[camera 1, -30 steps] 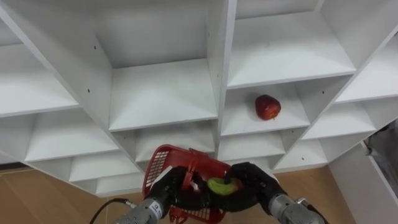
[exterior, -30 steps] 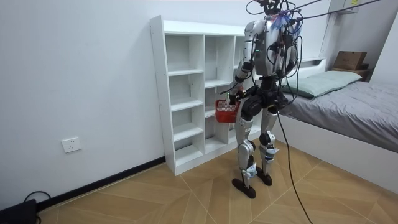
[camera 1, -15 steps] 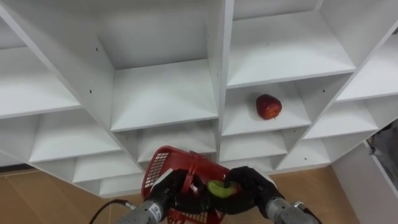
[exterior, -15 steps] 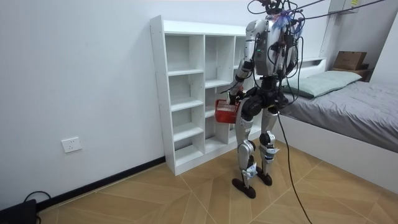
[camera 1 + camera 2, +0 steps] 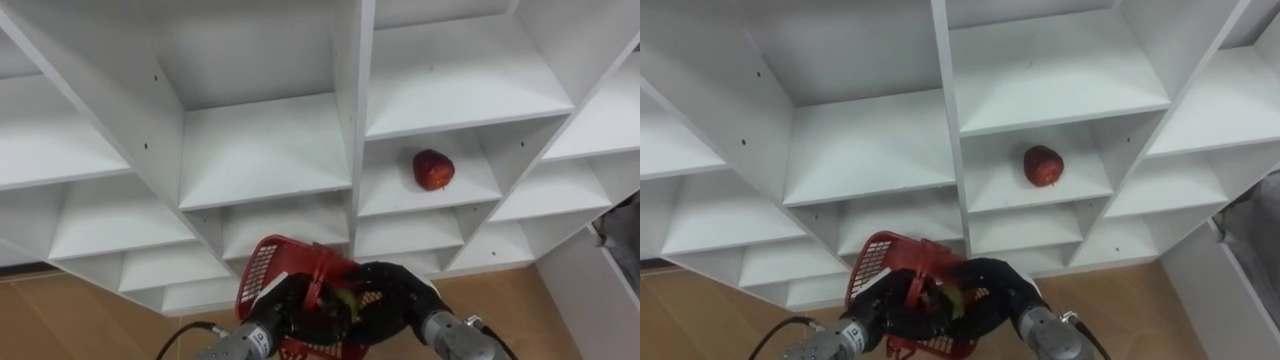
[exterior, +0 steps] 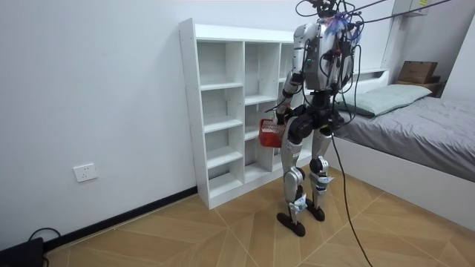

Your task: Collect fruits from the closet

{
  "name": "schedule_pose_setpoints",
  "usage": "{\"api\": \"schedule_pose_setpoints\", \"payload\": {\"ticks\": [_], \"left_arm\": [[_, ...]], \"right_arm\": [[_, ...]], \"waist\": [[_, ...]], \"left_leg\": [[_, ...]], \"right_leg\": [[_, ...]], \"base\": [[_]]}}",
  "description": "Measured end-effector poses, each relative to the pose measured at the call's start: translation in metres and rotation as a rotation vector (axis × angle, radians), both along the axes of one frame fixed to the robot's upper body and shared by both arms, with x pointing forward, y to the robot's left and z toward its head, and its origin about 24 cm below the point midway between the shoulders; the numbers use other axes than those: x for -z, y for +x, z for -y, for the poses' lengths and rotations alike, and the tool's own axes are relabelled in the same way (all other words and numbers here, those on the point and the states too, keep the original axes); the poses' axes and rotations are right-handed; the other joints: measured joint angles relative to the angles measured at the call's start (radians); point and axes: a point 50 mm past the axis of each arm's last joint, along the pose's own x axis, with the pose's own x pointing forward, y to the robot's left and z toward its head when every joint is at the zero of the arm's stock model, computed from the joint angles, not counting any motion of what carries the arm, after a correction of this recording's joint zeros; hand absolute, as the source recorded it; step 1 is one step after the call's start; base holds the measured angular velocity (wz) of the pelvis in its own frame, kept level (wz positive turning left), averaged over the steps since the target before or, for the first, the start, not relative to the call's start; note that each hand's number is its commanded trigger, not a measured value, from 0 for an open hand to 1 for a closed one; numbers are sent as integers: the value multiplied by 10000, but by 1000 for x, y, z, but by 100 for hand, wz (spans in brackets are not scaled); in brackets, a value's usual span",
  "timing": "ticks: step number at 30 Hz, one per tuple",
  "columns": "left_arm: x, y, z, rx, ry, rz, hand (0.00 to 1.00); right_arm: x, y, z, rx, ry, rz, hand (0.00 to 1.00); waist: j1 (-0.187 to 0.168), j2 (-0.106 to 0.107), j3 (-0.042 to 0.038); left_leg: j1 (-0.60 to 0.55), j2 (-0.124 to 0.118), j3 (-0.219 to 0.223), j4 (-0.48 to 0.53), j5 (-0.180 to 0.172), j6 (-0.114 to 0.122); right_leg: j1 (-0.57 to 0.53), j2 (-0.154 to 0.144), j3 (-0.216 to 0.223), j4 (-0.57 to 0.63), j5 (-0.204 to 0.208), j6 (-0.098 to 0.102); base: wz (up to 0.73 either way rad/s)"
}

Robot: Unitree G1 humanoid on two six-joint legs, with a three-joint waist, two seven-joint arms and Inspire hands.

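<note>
As left hand grips lattice basket, round apple shelved.

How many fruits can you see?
2. A red apple sits on a closet shelf; a green fruit is in the red basket. More may be hidden there.

Red apple: whole, dark red, alone on a middle shelf of the white closet, right of the central upright. Red mesh basket: tilted, held low before the shelves. Green fruit: at the basket's opening, mostly hidden.
</note>
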Motion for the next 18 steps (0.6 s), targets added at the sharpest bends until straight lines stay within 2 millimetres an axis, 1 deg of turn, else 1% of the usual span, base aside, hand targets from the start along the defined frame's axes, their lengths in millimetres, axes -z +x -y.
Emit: {"api": "schedule_pose_setpoints", "payload": {"ticks": [18], "left_arm": [[0,2,0,82,-63,-76,100]], "right_arm": [[1,0,-2,-55,29,-85,0]], "waist": [[10,-6,-2]], "left_leg": [[-83,-2,21,2,0,0]], "right_leg": [[-90,0,8,22,0,0]], "base": [[0]]}}
